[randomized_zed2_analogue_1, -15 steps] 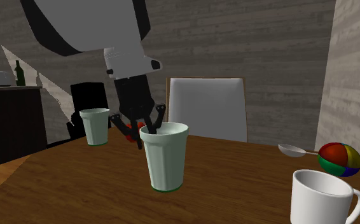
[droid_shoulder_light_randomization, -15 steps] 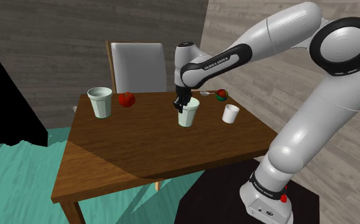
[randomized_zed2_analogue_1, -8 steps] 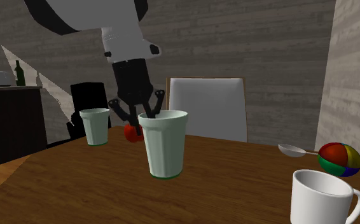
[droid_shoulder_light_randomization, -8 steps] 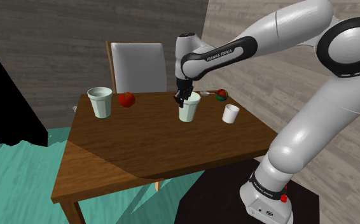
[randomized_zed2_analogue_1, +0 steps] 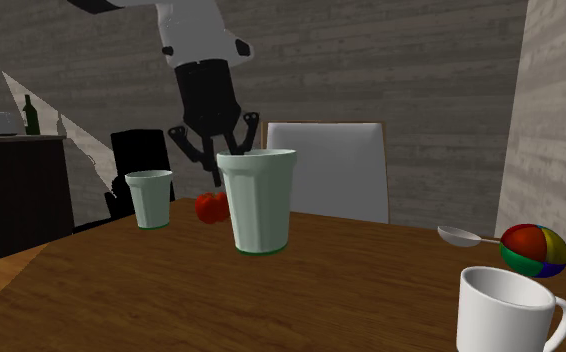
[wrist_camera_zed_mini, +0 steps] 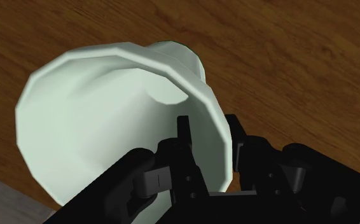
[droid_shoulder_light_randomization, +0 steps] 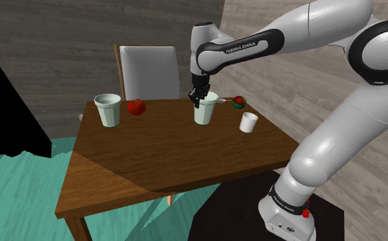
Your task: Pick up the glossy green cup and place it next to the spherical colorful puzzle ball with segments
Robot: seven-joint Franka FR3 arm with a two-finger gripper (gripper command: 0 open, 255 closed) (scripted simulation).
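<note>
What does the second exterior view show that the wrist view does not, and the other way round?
Second exterior view adds: the multicoloured segmented ball, a grey spoon, a white mug, a second pale cup and a red fruit. Wrist view adds: the pale green cup's inside, its rim clasped between the black tool's fingers. Both share: that cup, the tool, the wooden table.

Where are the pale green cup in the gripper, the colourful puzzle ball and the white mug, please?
pale green cup (randomized_zed2_analogue_1: 259, 205): second exterior view, middle of its side wall.
puzzle ball (randomized_zed2_analogue_1: 533, 250): second exterior view, middle of its facing side.
white mug (droid_shoulder_light_randomization: 248, 122): shoulder view, its side wall.
</note>
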